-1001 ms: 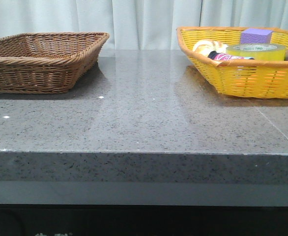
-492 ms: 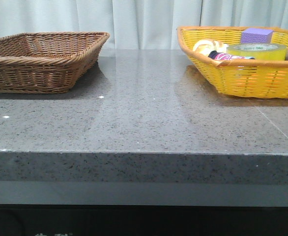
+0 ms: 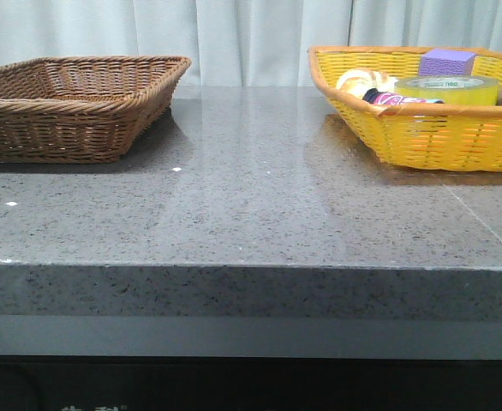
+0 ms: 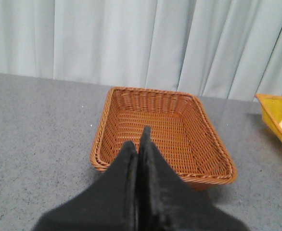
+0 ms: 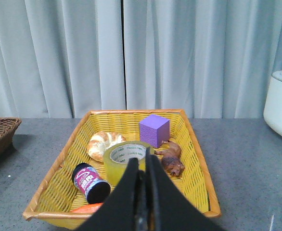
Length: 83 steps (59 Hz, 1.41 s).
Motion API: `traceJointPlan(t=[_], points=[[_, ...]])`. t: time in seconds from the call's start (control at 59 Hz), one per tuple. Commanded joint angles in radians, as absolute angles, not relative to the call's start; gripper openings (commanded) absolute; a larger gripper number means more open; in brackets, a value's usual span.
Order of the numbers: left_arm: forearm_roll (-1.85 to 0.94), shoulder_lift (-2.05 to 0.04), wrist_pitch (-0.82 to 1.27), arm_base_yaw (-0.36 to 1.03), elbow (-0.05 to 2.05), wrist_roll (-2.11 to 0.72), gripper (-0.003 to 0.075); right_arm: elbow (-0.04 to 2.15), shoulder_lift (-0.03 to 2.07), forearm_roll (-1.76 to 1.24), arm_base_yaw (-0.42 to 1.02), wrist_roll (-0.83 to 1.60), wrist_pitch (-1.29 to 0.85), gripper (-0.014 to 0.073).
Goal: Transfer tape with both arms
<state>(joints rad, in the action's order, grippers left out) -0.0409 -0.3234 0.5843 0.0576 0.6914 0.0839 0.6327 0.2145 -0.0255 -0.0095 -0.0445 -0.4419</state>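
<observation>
While nothing is grasped yet:
tape [image 5: 126, 162]: lies in yellow basket [image 5: 198, 163], reachable by right gripper [image 5: 142, 166]
fingers: both pairs together, empty

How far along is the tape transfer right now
Nothing looks done yet: the tape lies in the yellow basket beside the purple cube, and the brown basket holds nothing. Nothing is in hand; the left gripper and right gripper are both shut and hold nothing, and neither shows over the table in the front view. The pick, the handover and the placing all remain.
</observation>
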Motion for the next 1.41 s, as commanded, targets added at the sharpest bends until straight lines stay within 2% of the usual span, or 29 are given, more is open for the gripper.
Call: traceJointPlan(t=[0.0, 0.136, 0.526, 0.611, 0.662, 0.729, 0.763, 0.831, 0.882, 0.933, 1.035, 1.17, 1.391], points=[[-0.051, -0.416, 0.582, 0.063, 0.789, 0.090, -0.0020, 0.737, 0.300, -0.012, -0.014, -0.034, -0.448, -0.0067], [-0.051, -0.502, 0.570, 0.063, 0.816, 0.090, -0.0020, 0.807, 0.399, -0.012, -0.014, -0.034, -0.521, -0.0067], [-0.038, -0.679, 0.560, 0.063, 0.814, 0.090, -0.0019, 0.771, 0.584, -0.009, -0.014, -0.034, -0.532, -0.0067], [-0.006, -0.713, 0.553, 0.063, 0.814, 0.090, -0.0013, 0.771, 0.615, -0.009, -0.014, -0.034, -0.532, -0.0029], [0.027, -0.732, 0.543, 0.063, 0.814, 0.090, 0.0026, 0.772, 0.634, -0.009, -0.014, -0.034, -0.532, 0.0039], [0.064, -0.753, 0.533, 0.063, 0.814, 0.090, 0.0144, 0.772, 0.656, -0.009, -0.014, -0.034, -0.532, 0.0214], [0.066, -0.759, 0.523, 0.063, 0.814, 0.090, 0.0237, 0.772, 0.669, -0.009, -0.014, -0.034, -0.532, 0.0330], [0.066, -0.759, 0.504, 0.065, 0.814, 0.088, 0.0415, 0.772, 0.687, -0.012, -0.014, -0.034, -0.533, 0.0490], [0.066, -0.759, 0.488, 0.065, 0.814, 0.088, 0.0520, 0.775, 0.706, -0.014, -0.014, -0.034, -0.538, 0.0554], [0.066, -0.759, 0.472, 0.067, 0.814, 0.088, 0.0583, 0.788, 0.729, -0.014, -0.014, -0.034, -0.552, 0.0560], [0.064, -0.759, 0.459, 0.116, 0.820, 0.082, 0.0576, 0.863, 0.813, -0.014, -0.014, -0.034, -0.628, 0.0558], [0.063, -0.759, 0.444, 0.242, 0.822, 0.052, 0.0544, 1.002, 0.962, -0.014, -0.014, -0.044, -0.728, 0.0558], [0.042, -0.759, 0.410, 0.454, 0.822, 0.052, 0.0544, 1.271, 1.198, -0.014, -0.014, -0.052, -0.867, 0.0558]])
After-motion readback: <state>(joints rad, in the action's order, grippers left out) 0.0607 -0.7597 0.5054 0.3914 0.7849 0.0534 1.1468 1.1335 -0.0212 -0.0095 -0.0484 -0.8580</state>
